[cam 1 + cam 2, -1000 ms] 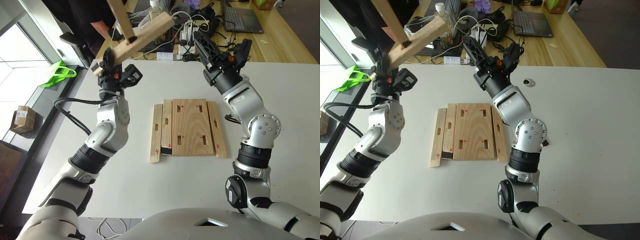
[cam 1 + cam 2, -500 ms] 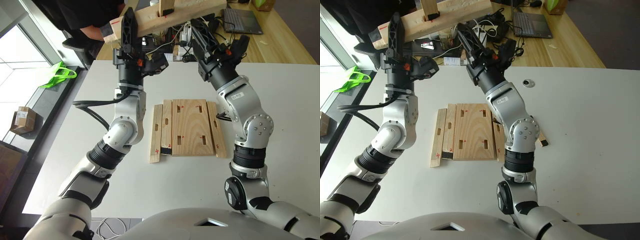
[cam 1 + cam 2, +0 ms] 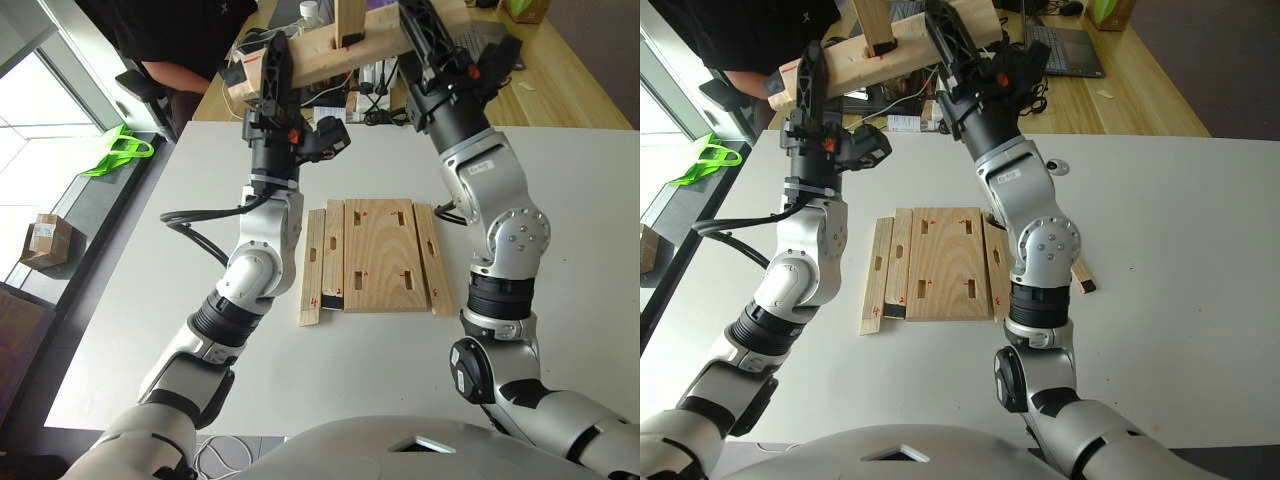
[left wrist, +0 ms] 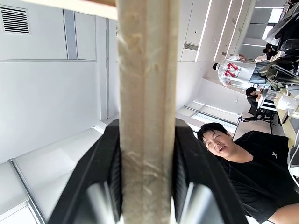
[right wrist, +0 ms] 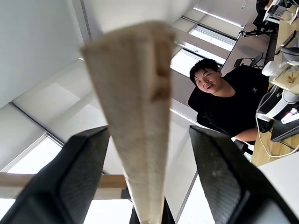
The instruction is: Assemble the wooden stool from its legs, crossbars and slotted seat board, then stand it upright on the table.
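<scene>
A pale wooden leg beam (image 3: 315,58) is held high over the white table (image 3: 560,250)'s far edge, long axis left to right: clamped by the left gripper (image 3: 268,72), straddled by the right gripper (image 3: 425,25)'s spread fingers. The slotted wooden seat board (image 3: 380,255) is seen flat below, mid-table.

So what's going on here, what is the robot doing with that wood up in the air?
The left gripper is shut on a wooden bar held high over the table's far edge, with a second piece stuck through it. The right gripper is at the bar's other end, fingers open on either side of the wood, not clamped. The slotted seat board lies flat on the table with loose slats beside it, so the stool is far from assembled.
</scene>
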Tool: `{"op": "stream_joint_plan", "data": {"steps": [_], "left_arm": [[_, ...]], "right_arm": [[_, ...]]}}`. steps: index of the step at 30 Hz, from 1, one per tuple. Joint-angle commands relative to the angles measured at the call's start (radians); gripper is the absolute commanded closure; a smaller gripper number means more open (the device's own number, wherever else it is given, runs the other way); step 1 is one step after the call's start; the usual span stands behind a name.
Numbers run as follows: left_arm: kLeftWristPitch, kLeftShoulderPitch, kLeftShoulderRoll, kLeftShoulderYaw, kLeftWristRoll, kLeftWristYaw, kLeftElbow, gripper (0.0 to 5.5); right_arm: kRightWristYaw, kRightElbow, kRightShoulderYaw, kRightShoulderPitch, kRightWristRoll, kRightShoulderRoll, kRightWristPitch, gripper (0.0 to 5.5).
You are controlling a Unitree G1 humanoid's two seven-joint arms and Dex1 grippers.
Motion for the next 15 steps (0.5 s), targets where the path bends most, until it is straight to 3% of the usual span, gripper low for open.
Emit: {"op": "stream_joint_plan", "data": {"steps": [1,9,15], "left_arm": [[-0.015,0.007,-0.018,0.028,0.021,-0.012,-0.004,4.47],[-0.032,0.021,-0.061,0.059,0.026,-0.025,-0.012,4.47],[-0.078,0.028,-0.093,0.093,-0.042,-0.066,-0.025,4.47]], "right_arm": [[0.005,0.009,-0.026,-0.038,0.000,0.024,-0.002,3.01],[0.002,-0.005,-0.043,-0.015,0.029,0.026,0.019,4.42],[0.009,-0.009,-0.049,-0.014,0.025,0.023,0.031,4.49]]}}
